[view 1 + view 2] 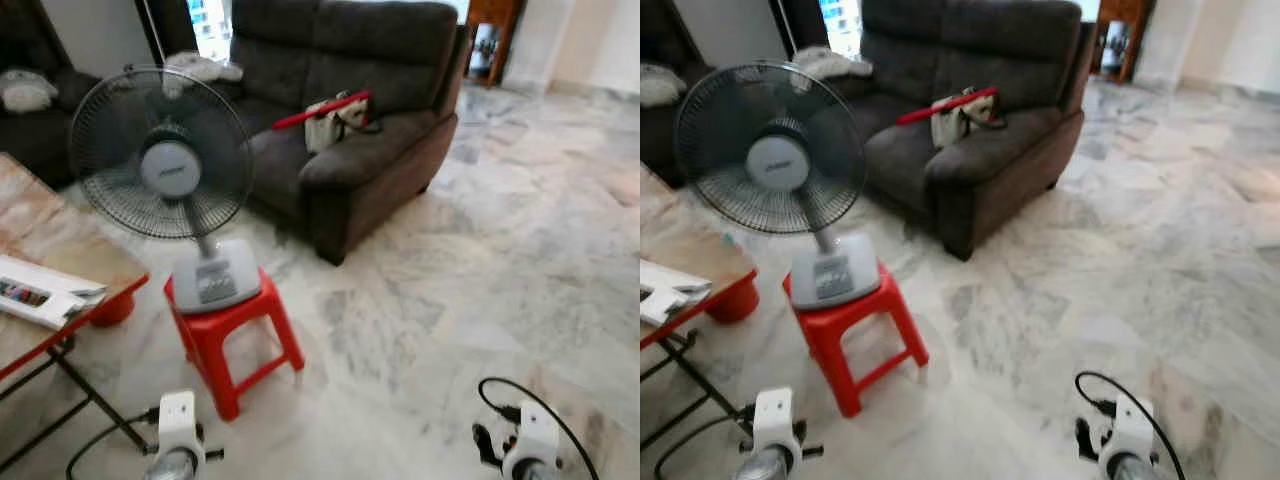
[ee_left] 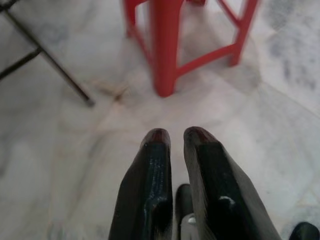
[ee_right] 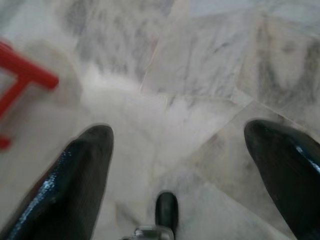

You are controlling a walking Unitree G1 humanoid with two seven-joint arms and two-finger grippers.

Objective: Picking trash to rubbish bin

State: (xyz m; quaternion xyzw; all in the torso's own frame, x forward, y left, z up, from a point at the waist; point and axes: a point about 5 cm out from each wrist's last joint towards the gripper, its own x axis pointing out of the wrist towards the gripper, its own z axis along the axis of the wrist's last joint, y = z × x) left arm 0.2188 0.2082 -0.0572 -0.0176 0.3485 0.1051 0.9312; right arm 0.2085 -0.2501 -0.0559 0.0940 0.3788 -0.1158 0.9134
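My left gripper (image 2: 177, 137) hangs low over the marble floor (image 1: 480, 270), just short of a leg of the red plastic stool (image 2: 164, 45). Its fingers are shut together with nothing between them. My right gripper (image 3: 180, 132) also points down at bare floor, with its fingers wide open and empty. Both wrists, the left arm (image 1: 178, 440) and the right arm (image 1: 530, 445), show at the bottom of the head views. A white packet or paper (image 1: 40, 292) lies on the table (image 1: 40, 225) at my left.
A grey standing fan (image 1: 160, 155) sits on the red stool (image 1: 235, 335) straight ahead. Behind it stands a dark sofa (image 1: 370, 150) holding a white bag (image 1: 330, 125) and a red stick. A red round container (image 1: 112, 308) sits under the table. Open floor lies to the right.
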